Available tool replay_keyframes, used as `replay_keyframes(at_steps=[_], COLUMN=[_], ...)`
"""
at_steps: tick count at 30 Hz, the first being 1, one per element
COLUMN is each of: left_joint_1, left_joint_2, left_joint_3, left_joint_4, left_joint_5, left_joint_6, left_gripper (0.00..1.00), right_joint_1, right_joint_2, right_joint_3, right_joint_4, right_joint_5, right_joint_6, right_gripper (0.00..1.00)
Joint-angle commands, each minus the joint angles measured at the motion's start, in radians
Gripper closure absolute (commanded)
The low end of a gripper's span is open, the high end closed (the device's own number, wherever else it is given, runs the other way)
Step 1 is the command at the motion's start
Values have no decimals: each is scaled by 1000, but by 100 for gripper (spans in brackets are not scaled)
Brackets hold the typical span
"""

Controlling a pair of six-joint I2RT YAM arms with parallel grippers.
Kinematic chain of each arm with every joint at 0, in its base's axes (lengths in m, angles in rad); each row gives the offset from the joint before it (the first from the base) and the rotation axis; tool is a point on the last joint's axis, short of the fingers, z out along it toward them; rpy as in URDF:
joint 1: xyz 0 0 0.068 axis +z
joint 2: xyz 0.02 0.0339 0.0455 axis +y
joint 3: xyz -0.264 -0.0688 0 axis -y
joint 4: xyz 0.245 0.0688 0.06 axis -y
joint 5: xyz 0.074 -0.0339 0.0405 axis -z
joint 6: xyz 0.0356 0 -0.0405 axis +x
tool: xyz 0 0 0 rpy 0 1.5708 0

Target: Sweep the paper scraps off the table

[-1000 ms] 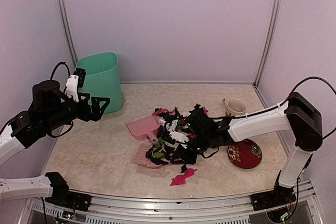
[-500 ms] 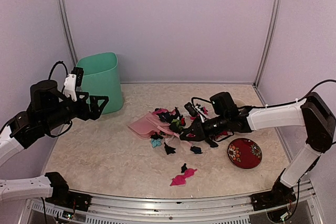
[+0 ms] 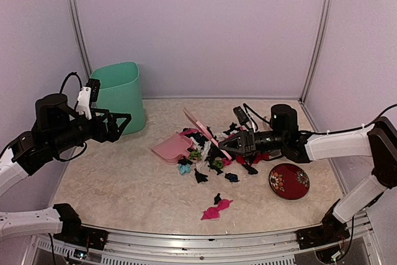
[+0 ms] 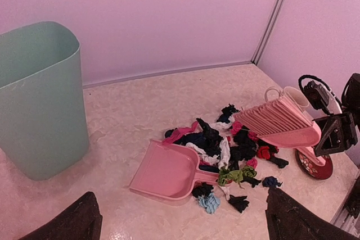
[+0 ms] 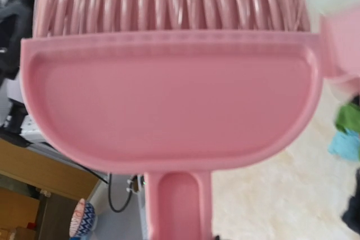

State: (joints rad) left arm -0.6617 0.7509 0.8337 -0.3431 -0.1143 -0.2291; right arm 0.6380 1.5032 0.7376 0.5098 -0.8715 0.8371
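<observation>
Left wrist shows cup (image 4: 293,97), hidden overhead; right fingers (image 3: 232,146) clamp brush (image 4: 278,122) (left fingers (image 4: 73,223) apart).

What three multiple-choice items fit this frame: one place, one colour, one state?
1. Where does the green bin stand?
A. Back left of the table
B. Front right corner
C. Front centre

2. What colour is the dustpan?
A. Teal
B. White
C. Pink

3. What is the right claw doing?
A. Open, empty
B. Shut on the brush handle
C. Lying flat on the worktop

Key:
1 A: the bin sits by the back wall, near the open left claw.
2 C: the pan beside the paper scraps is pink in the top and left wrist views.
3 B: the brush is held up over the pile, its handle in the claw.
</observation>
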Motion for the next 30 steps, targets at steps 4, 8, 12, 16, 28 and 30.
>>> replay_keyframes(at_steps=[4,8,12,16,28,30], left_joint_1=[1,-2,-11,-21,-90,-97], left_joint_2=[-3,5,-6,-3,121,140], left_joint_3=[52,71,52,15,-57,-66], left_joint_4=[37,32,72,123,216,228], left_joint_5=[117,219,309,373,493,519], left_joint_6=[-119,-185,-257,-291,-365,-368], left_gripper=[1,1,1,1,1,1], right_joint_1=[15,93,190,296,498,507], right_joint_2=[-100,-132,-172,-206,-223,-223], right_joint_3=[2,53,65,49,38,47], right_joint_4=[-36,-224,-299,-317,-333,-343], right_joint_5=[90,283,457,620,934,933], right_joint_6=[-127,-343,-552,-795,-1339,-1379], right_gripper=[100,100,100,100,100,100])
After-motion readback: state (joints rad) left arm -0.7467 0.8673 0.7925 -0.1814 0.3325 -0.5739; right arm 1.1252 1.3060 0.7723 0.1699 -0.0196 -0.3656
